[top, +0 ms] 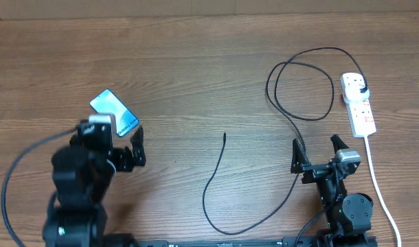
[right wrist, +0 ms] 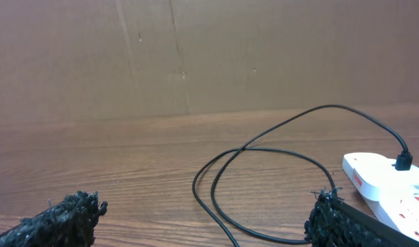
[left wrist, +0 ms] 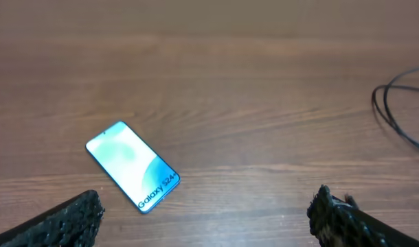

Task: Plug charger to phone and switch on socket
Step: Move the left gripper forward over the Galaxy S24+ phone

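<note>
Two grippers in view, both spread wide and holding nothing: left gripper (top: 123,142) at lower left of the overhead view, just below the phone (top: 115,113), right gripper (top: 316,152) at lower right. Phone flat on the table (top: 196,62), lit screen up, clear of the left fingers (left wrist: 82,209). Socket (top: 358,103) at right edge, black plug of the charger (top: 216,171) seated in its upper end, cable looped at upper right then trailing to lower centre, connector tip free mid-table, well apart from the phone.
</note>
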You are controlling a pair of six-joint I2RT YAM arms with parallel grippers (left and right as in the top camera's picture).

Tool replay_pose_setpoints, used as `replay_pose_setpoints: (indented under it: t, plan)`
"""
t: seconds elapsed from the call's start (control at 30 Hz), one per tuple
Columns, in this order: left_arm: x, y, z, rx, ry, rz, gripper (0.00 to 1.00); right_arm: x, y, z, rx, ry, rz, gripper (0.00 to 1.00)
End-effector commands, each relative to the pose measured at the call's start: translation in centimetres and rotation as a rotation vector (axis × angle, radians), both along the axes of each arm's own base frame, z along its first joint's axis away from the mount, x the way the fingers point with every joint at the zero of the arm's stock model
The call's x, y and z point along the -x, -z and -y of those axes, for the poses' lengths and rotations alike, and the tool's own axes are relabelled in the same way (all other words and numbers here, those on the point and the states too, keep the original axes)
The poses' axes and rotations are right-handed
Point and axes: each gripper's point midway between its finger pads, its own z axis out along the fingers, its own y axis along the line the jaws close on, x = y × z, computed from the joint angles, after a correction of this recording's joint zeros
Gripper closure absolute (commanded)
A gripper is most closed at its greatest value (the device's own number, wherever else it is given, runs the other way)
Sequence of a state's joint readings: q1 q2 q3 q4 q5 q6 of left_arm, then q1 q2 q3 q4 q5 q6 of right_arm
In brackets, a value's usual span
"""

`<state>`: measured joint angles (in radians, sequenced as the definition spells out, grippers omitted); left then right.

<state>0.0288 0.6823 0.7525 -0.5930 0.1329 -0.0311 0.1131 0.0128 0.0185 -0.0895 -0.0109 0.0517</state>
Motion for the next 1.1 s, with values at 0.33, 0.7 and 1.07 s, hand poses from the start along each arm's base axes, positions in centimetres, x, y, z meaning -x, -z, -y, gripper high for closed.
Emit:
replay_pose_setpoints:
  t: [0.33, 0.7, 1.07]
  plan:
    - [-4.0, -0.1, -0.4, 0.01, -0.017, -0.255, 0.0, 0.0, 0.2, 0.1, 0.004, 0.006, 0.004, 0.0]
    - [-4.9, 2.7, -0.5, 0.055, -0.061, -0.5, 0.01, 0.0, 0.2, 0.1, 0.004, 0.006, 0.004, 0.0]
    - [-5.7, 4.3, -0.5, 0.057, -0.064, -0.581, 0.0, 0.0, 0.2, 0.1, 0.004, 0.006, 0.004, 0.0]
